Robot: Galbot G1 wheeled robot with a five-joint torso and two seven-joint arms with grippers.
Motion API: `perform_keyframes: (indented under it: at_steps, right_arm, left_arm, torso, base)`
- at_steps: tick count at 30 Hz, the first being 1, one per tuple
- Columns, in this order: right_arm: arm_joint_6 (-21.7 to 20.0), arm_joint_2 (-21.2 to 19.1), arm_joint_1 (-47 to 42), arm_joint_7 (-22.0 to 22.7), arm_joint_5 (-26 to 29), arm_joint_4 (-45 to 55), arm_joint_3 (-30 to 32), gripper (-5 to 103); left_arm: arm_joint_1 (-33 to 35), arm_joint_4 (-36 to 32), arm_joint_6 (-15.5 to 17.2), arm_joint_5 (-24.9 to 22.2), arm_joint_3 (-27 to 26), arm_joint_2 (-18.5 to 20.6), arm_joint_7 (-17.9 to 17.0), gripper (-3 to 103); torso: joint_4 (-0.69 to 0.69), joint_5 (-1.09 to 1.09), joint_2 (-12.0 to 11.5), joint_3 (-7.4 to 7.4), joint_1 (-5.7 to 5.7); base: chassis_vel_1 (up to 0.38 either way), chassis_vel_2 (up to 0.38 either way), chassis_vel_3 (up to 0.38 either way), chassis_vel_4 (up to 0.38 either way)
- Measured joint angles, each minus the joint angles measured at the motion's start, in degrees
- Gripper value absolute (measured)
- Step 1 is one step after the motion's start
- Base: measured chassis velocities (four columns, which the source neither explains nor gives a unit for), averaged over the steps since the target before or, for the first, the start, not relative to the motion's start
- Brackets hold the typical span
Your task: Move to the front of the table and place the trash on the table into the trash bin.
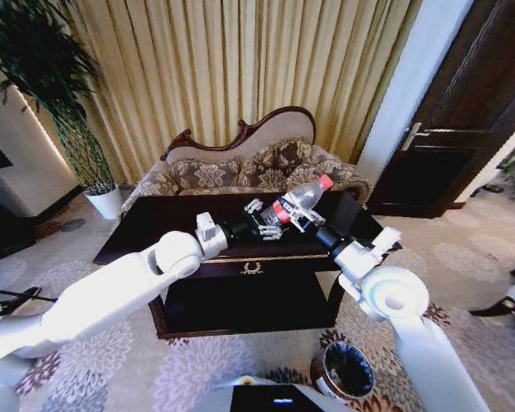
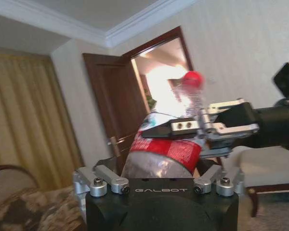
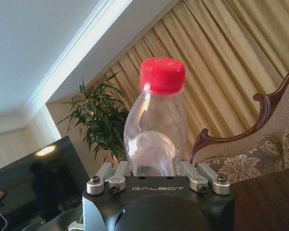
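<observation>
Above the worktop (image 1: 146,227) you see both outstretched arms meet: left hand (image 1: 269,225) releases the bottle as right hand (image 1: 302,217) clamps it.

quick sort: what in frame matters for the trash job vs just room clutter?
Job:
- bottle, red cap, held above the table by the right end effector
- trash bin on the carpet by the robot's right arm

Clutter:
- sofa behind the table
- potted plant
- curtains
- door
</observation>
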Motion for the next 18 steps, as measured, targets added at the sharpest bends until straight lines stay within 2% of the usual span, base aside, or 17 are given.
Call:
perform_keyframes:
  at_steps: [1,3,4,5,6,7,8,10,12,13,16,17,18]
  right_arm:
    - [0.0,0.0,0.0,0.0,0.0,0.0,0.0,35]
    - [0.3,0.4,0.2,-0.1,-0.4,-0.8,0.7,30]
    - [0.3,0.4,0.2,-0.1,-0.4,-0.8,0.7,30]
    - [0.2,0.5,0.3,0.1,-0.9,-1.8,1.0,29]
    - [0.3,0.7,0.7,0.1,-1.2,-2.6,1.1,28]
    - [0.4,0.9,1.3,0.1,-1.7,-3.6,1.3,28]
    - [0.6,1.0,1.6,0.1,-2.2,-4.4,1.3,28]
    - [1.0,1.2,1.9,0.1,-2.9,-5.2,1.3,28]
    - [1.7,1.8,2.7,0.1,-4.9,-7.3,1.7,28]
    - [1.7,1.8,2.7,0.1,-4.9,-7.3,1.7,28]
    - [2.6,2.4,3.2,0.1,-8.4,-9.6,2.5,28]
    - [2.6,2.4,3.2,0.1,-8.4,-9.6,2.5,28]
    - [3.1,2.7,3.4,0.1,-10.6,-10.7,2.8,28]
  left_arm:
    - [0.0,0.0,0.0,0.0,0.0,0.0,0.0,88]
    - [1.0,-1.0,1.5,-1.5,-2.7,1.2,-2.0,97]
    - [1.0,-1.0,1.5,-1.5,-2.7,1.2,-2.0,97]
    - [1.6,-1.3,2.2,-2.4,-5.0,2.0,-4.1,99]
    - [2.4,-2.0,2.9,-3.4,-6.5,2.6,-4.9,100]
    - [3.4,-2.4,3.4,-4.2,-8.4,3.1,-5.9,100]
    - [4.1,-2.8,3.6,-4.7,-9.8,3.6,-6.5,100]
    - [5.1,-3.3,4.0,-5.3,-11.6,4.2,-7.2,100]
    - [8.4,-4.3,4.6,-5.9,-16.9,5.6,-8.1,100]
    - [8.4,-4.3,4.6,-5.9,-16.9,5.6,-8.1,100]
    - [14.7,-6.0,5.0,-6.2,-23.8,7.4,-8.8,100]
    - [14.7,-6.0,5.0,-6.2,-23.8,7.4,-8.8,100]
    - [17.8,-6.7,5.3,-6.3,-26.7,8.0,-9.7,100]
  torso:
    - [0.00,0.00,0.0,0.00,0.00]
    - [-0.01,-0.01,0.0,0.00,0.00]
    - [-0.01,-0.01,0.0,0.00,0.00]
    - [0.00,-0.04,0.0,0.00,0.00]
    - [0.00,0.08,0.0,0.00,0.00]
    - [0.00,-0.07,0.0,0.00,0.00]
    - [0.00,0.00,0.0,0.00,0.00]
    - [0.00,0.00,0.0,0.00,0.00]
    - [0.00,-0.01,0.0,0.00,0.00]
    - [0.00,-0.01,0.0,0.00,0.00]
    - [0.00,0.00,0.0,0.00,0.00]
    - [0.00,0.00,0.0,0.00,0.00]
    - [0.01,0.00,0.0,0.00,0.00]
  base:
    - [0.000,0.000,0.000,0.000]
    - [0.000,0.000,0.000,0.000]
    - [0.000,0.000,0.000,0.000]
    - [0.000,0.000,0.000,0.000]
    - [0.000,0.000,0.000,0.000]
    - [0.000,0.000,0.000,0.000]
    - [0.000,0.000,0.000,0.000]
    - [0.000,0.000,0.000,0.000]
    - [0.000,0.000,0.000,0.000]
    - [0.000,0.000,0.000,0.000]
    - [0.000,0.000,0.000,0.000]
    - [0.000,0.000,0.000,0.000]
    - [0.000,0.000,0.000,0.000]
